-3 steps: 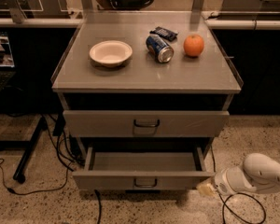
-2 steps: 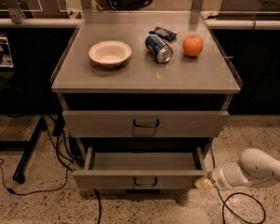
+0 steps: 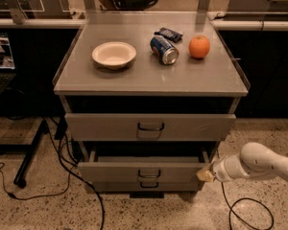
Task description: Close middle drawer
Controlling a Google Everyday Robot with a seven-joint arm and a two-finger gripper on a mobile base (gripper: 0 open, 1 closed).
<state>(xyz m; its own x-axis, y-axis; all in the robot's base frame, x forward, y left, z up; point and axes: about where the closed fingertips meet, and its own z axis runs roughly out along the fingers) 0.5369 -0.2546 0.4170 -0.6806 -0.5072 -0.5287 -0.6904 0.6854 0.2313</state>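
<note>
Since the earlier frame, the grey sheet-metal middle drawer (image 3: 115,172) sits further in. The gripper (image 3: 205,175), fingers together, touches its flat front's right end, below the tabletop's (image 3: 149,78) front-right corner.

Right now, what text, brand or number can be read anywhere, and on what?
No text can be read.
The can: label illegible.
The packet: print illegible.
The laptop screen: illegible.
The end effector, at the middle drawer front's right corner: no markings visible.

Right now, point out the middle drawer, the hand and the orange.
middle drawer (image 3: 110,171): camera view, left part of its front panel.
hand (image 3: 205,175): camera view, its tip, at the drawer's right front corner.
orange (image 3: 199,47): camera view, its middle.
</note>
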